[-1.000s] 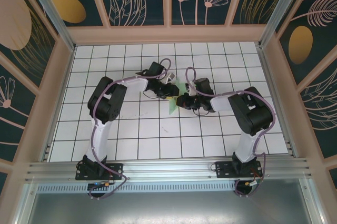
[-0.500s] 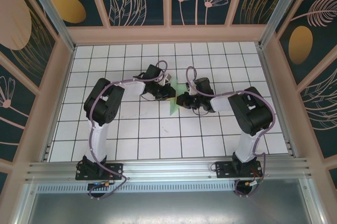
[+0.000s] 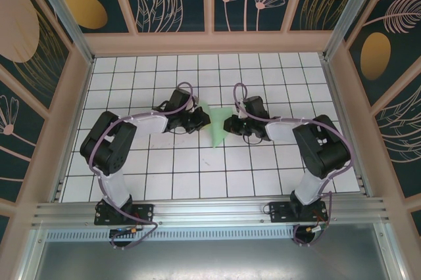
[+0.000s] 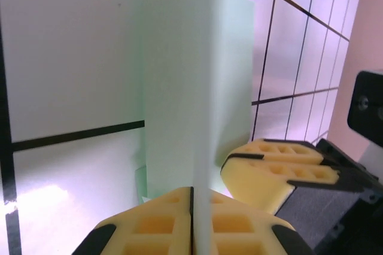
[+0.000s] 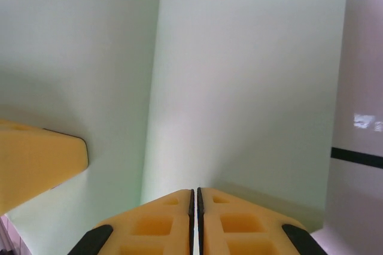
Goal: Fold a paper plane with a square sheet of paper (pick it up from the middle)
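Visibly creased pale green sheet [image 3: 216, 126], plain, half-folded.

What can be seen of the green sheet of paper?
The square sheet of paper is thin, pale green and unmarked, with one crease bending it into two panels. It is held up on edge over the white tiled table. The left gripper pinches it, and the right gripper is at its face with no paper between the fingers.

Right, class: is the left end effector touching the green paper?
Touching. The left wrist view shows the left end effector shut, the green paper pinched between its yellow pads.
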